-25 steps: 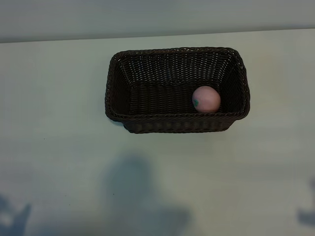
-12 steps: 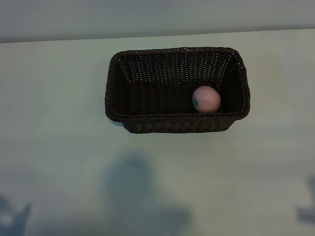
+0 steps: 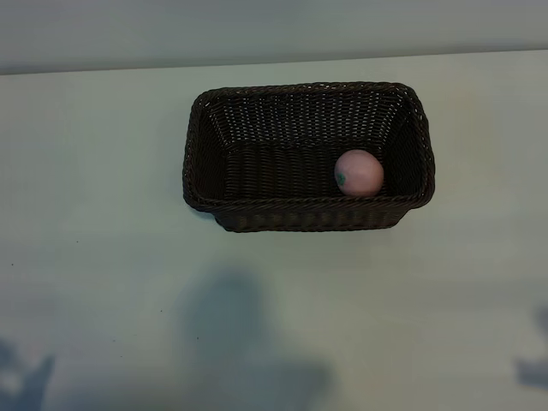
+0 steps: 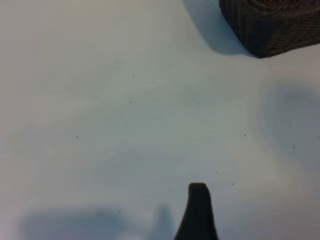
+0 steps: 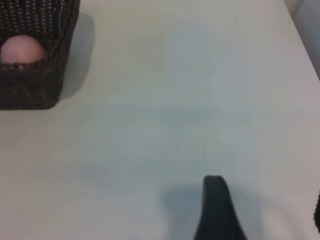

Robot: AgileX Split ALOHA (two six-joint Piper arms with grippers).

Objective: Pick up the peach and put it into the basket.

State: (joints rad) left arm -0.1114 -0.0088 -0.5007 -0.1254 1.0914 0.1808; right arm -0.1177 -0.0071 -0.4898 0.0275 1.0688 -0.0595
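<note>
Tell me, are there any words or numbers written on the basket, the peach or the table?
None: no words, numbers or labels show in any view.
The basket is plain dark wicker.
The peach inside it has only a small green leaf mark, not writing.
The table is bare and pale.

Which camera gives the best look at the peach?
The exterior view: the peach lies whole in the basket, near its right end. The right wrist view shows only its top above the rim; the left wrist view shows none of it.
</note>
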